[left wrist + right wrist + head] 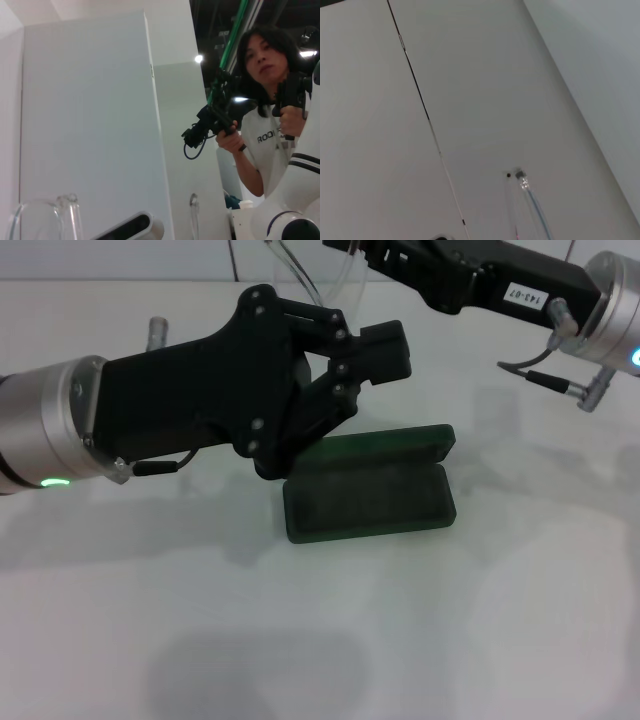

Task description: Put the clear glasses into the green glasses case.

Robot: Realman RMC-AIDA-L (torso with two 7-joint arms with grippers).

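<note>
The green glasses case [368, 502] lies open on the white table, its dark lined tray in front and its lid [390, 447] laid back behind. The clear glasses [300, 282] hang in the air above and behind the case, their thin arms curving down from my right gripper [365, 248], which reaches in at the head view's top edge and is shut on them. A lens [35, 222] appears in the left wrist view and an arm tip [521, 176] in the right wrist view. My left gripper [400, 350] hovers just behind the case, shut on the glasses too.
A small metal connector sticks out from my left arm. A dark seam [420, 100] crosses the white surface. In the left wrist view a person [265, 125] holds hand controllers beside the robot.
</note>
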